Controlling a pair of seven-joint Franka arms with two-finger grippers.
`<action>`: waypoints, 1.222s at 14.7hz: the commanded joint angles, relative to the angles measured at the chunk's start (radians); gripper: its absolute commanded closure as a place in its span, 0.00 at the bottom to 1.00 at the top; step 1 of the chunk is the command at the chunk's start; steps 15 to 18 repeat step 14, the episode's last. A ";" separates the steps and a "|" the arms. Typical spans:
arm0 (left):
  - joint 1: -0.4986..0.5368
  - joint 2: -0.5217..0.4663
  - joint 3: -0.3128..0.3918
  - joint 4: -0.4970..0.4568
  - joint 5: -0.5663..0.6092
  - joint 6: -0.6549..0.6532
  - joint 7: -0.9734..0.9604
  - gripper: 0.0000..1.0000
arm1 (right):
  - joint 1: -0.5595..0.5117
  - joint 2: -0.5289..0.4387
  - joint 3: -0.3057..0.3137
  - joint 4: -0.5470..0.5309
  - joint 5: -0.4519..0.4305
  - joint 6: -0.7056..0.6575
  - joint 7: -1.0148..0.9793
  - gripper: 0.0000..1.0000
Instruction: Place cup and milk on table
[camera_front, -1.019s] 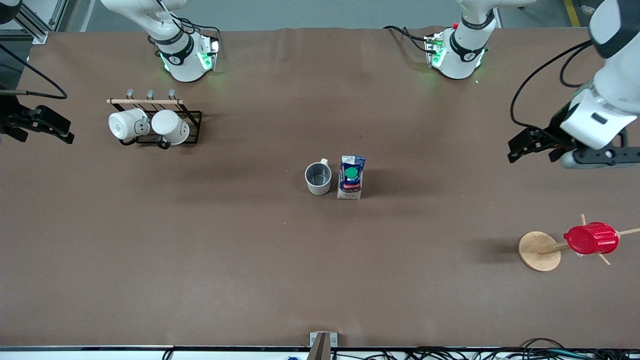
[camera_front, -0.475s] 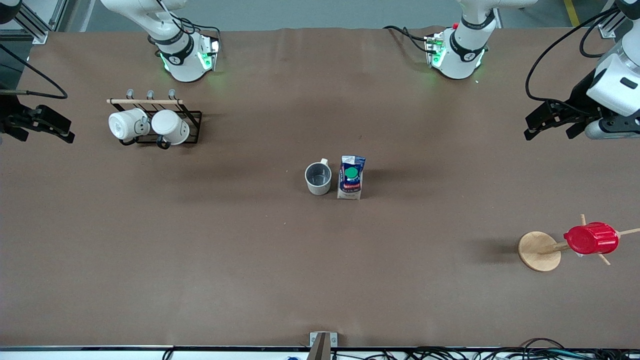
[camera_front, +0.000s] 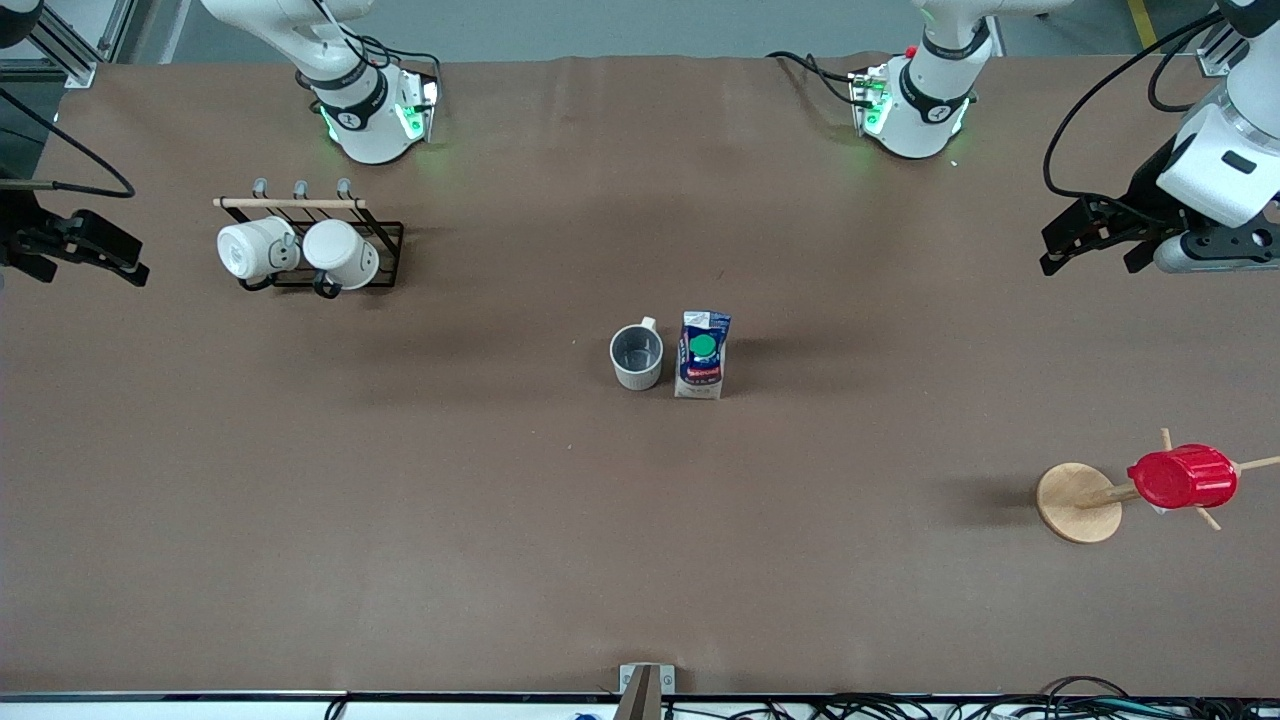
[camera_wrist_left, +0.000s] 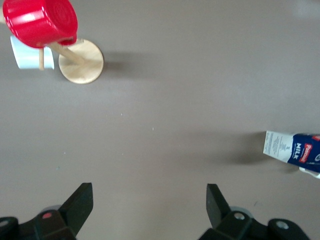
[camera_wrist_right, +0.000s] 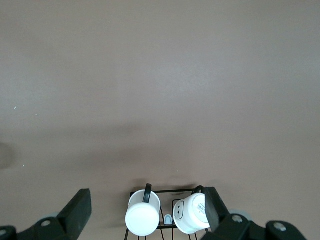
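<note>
The cream-white cup (camera_front: 637, 356) with grey inside stands upright on the brown table (camera_front: 500, 500) near its middle. The blue and white milk carton (camera_front: 702, 355) with a green cap stands right beside it, toward the left arm's end; its edge shows in the left wrist view (camera_wrist_left: 294, 152). My left gripper (camera_front: 1063, 240) is open and empty, up over the table's left-arm end. My right gripper (camera_front: 125, 263) is open and empty, up over the right-arm end, off to the side of the black rack; it also shows in its own wrist view (camera_wrist_right: 147, 210).
A black wire rack (camera_front: 310, 245) holds two white mugs (camera_front: 250, 250) toward the right arm's end, also in the right wrist view (camera_wrist_right: 165, 212). A wooden peg stand (camera_front: 1080, 503) carries a red ribbed cup (camera_front: 1182, 477) toward the left arm's end, also in the left wrist view (camera_wrist_left: 80, 62).
My left gripper rose and drew back toward the table's left-arm end, then shifted slightly. Cup, milk and right arm have not moved.
</note>
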 joint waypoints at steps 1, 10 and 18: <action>0.006 0.107 0.005 0.149 0.001 -0.066 0.019 0.00 | -0.019 -0.005 0.010 0.004 0.025 -0.009 0.001 0.00; -0.017 0.108 0.022 0.142 0.017 -0.107 0.059 0.00 | -0.019 -0.005 0.010 0.004 0.025 -0.009 -0.001 0.00; -0.019 0.107 0.021 0.142 0.040 -0.104 0.050 0.00 | -0.019 -0.005 0.010 0.004 0.025 -0.011 -0.001 0.00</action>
